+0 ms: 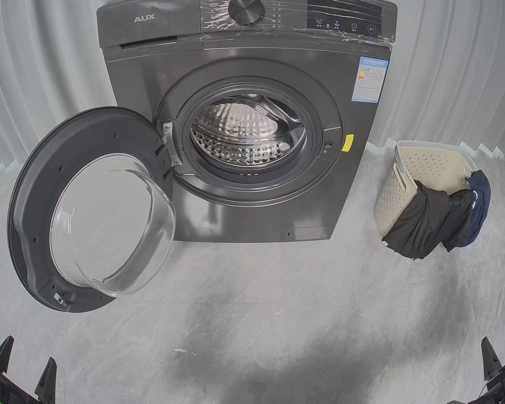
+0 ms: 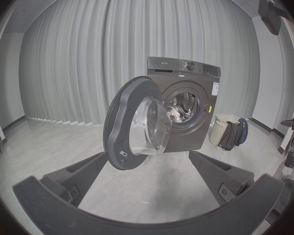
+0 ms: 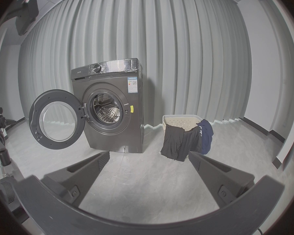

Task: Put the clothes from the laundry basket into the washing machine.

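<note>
Progress: nothing loaded yet.
- Left claw (image 1: 28, 360): spread wide, empty, high over grey floor.
- Right claw (image 1: 502, 338): spread wide, empty.
- Dark grey front-loading washing machine (image 1: 252, 158): ahead, between both claws, well apart from each.
- Round grey door with clear bowl window (image 1: 90, 214): swung fully open, ahead of left claw. Opening step done.
- Ribbed steel drum (image 1: 247, 133): visible part bare.
- Cream perforated plastic laundry basket (image 1: 432, 164): ahead of right claw, well apart, beside machine.
- Black garment (image 1: 426, 220) and navy garment (image 1: 480, 197): draped over basket rim.

Left: grasp each garment, carry it to drum.
</note>
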Controlling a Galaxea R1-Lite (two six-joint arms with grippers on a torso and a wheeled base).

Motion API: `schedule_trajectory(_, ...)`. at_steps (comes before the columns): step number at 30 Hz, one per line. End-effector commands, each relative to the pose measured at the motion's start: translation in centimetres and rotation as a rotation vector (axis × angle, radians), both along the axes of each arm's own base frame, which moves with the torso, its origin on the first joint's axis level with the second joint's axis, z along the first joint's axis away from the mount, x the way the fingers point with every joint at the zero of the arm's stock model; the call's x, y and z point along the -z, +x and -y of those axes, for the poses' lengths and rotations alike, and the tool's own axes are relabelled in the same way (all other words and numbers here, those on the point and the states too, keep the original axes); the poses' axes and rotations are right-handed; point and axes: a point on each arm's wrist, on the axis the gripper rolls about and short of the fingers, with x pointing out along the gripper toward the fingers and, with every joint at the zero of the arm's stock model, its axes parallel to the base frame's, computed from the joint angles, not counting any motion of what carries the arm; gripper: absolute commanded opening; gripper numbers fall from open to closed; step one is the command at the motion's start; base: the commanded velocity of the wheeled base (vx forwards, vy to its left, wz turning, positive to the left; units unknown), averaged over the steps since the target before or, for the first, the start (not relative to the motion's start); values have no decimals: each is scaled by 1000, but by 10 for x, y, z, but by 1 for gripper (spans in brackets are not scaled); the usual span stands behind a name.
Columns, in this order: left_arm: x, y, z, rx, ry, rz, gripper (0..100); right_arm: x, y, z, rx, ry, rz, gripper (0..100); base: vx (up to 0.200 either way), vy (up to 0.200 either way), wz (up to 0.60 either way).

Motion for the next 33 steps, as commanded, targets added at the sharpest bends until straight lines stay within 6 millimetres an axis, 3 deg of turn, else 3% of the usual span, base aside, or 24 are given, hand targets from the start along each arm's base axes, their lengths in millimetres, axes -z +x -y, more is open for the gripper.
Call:
schedule_trajectory(1,4,0,0,0,0,3,100,5,1,0,0,1,-8,100,0,-200,0)
schedule_trajectory(11,4,0,0,0,0,3,100,5,1,0,0,1,-8,100,0,-20,0)
schedule_trajectory(33,4,0,0,0,-3,5,100,5,1,0,0,1,-8,100,0,-200,0)
